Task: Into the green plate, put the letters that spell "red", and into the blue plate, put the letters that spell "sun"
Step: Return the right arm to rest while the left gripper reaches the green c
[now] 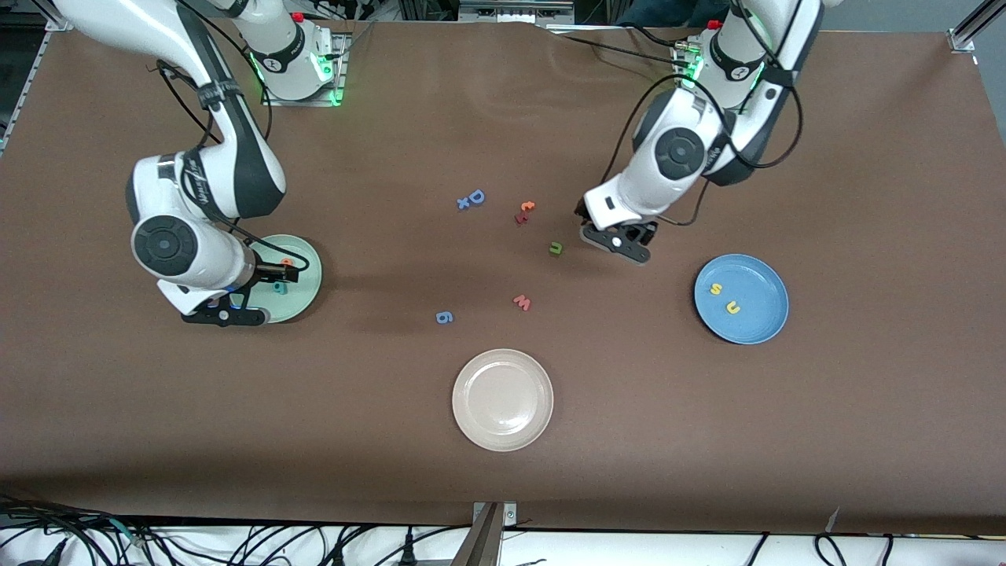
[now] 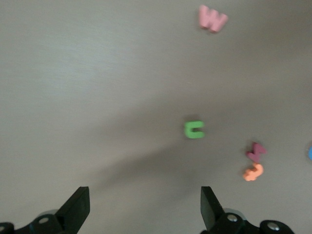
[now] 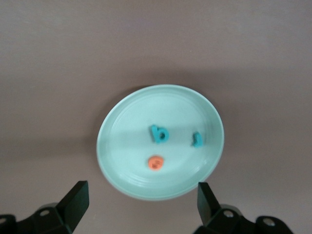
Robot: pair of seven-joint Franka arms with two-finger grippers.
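The green plate (image 1: 310, 271) (image 3: 122, 122) holds a teal "d" (image 3: 159, 133), a teal "r" (image 3: 197, 140) and an orange "e" (image 3: 156, 162) (image 1: 287, 262). My right gripper (image 1: 236, 303) (image 3: 141, 200) hangs open and empty over that plate's rim. The blue plate (image 1: 758, 283) carries a yellow "s" (image 1: 715, 288) and a yellow "u"/"n" piece (image 1: 732, 307). A dark green "u"/"n" piece (image 1: 556, 248) (image 2: 194, 129) lies on the table. Just beside it, my left gripper (image 1: 625, 240) (image 2: 145, 204) is open above the cloth, holding nothing.
A beige-white plate (image 1: 503, 399) sits nearest the front camera. Loose pieces lie mid-table: a blue "D" (image 1: 475, 196), a blue "6" (image 1: 444, 317), a pink "w" (image 1: 522, 302) (image 2: 213, 18), and small red (image 2: 255, 152) and orange (image 2: 253, 172) pieces.
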